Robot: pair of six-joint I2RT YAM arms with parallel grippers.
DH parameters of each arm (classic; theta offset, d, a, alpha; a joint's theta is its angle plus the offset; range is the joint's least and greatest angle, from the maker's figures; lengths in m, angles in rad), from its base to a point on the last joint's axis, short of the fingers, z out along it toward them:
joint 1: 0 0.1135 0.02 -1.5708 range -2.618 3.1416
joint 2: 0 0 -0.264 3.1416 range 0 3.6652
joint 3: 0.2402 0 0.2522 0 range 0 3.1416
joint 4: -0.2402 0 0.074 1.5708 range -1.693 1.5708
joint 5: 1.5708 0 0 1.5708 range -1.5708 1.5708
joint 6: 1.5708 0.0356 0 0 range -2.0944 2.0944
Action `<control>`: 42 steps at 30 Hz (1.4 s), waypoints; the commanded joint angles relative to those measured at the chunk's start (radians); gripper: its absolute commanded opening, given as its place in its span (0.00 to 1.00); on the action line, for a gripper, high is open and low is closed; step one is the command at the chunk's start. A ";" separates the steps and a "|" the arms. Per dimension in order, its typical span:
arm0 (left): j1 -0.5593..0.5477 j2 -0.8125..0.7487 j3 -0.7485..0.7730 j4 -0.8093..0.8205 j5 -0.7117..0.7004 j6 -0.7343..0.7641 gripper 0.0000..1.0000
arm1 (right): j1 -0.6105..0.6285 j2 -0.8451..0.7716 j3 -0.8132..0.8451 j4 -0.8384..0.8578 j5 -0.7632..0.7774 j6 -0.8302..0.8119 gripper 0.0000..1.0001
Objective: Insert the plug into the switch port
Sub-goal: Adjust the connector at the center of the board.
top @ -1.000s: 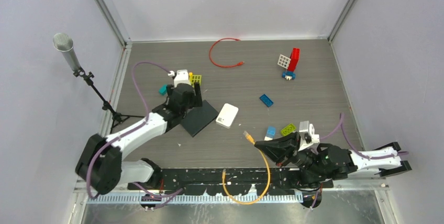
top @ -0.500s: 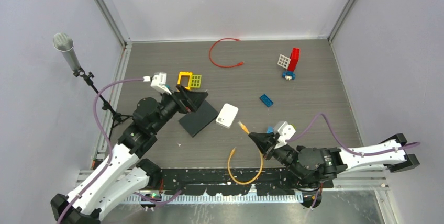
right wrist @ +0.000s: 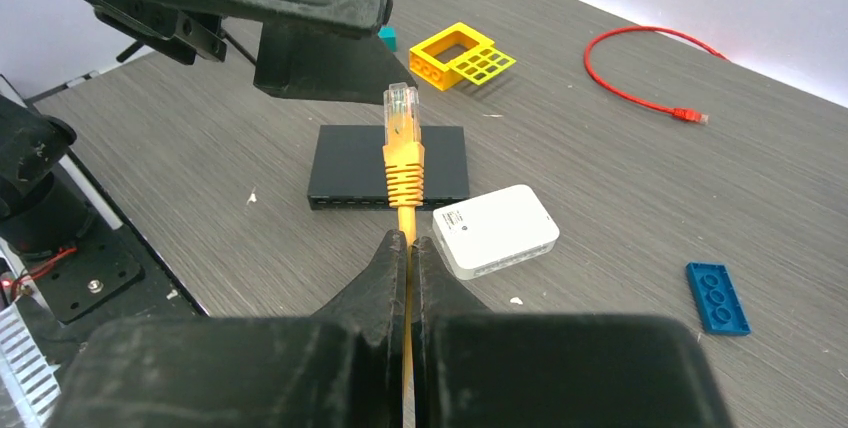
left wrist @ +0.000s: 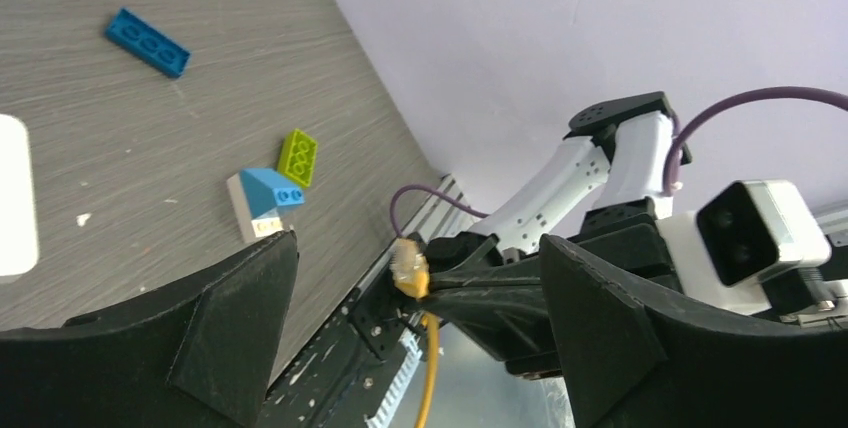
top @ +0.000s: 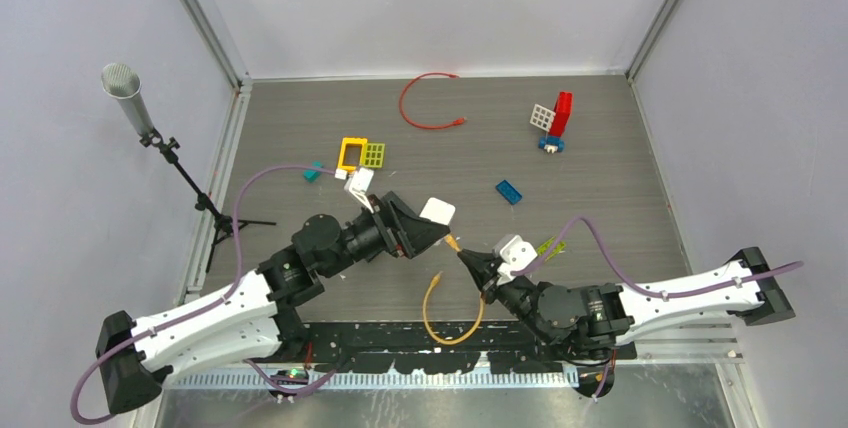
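My right gripper point(top: 468, 260) is shut on the orange cable point(top: 447, 323) just behind its plug point(right wrist: 401, 113). It holds the plug up, pointing away over the table. The black switch point(right wrist: 340, 173) lies flat beyond the plug, with a row of ports on its near side. In the top view my left arm covers most of it. My left gripper point(top: 428, 235) is open and empty. It hangs close in front of the plug point(left wrist: 408, 266), which shows between its two fingers point(left wrist: 240, 308).
A white box point(right wrist: 497, 228) lies right of the switch. A red cable point(top: 425, 108), a yellow frame brick point(top: 352, 153), a blue brick point(top: 508, 191), a green brick point(top: 550, 246) and a red brick tower point(top: 555, 120) are scattered about. A microphone stand point(top: 125, 98) is far left.
My left arm has swung from the back left, over the switch, to the middle, facing the plug. My right gripper has carried the plug left and farther in.
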 commanded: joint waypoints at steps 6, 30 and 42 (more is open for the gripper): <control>-0.127 0.058 -0.008 0.154 -0.088 0.029 0.85 | -0.007 -0.024 0.028 0.121 -0.028 0.009 0.00; -0.163 0.058 -0.055 0.227 -0.097 0.091 0.00 | -0.007 -0.122 0.023 -0.070 -0.123 0.187 0.37; -0.163 -0.143 -0.182 0.337 -0.155 0.187 0.00 | -0.007 -0.298 -0.150 0.110 -0.237 0.400 0.61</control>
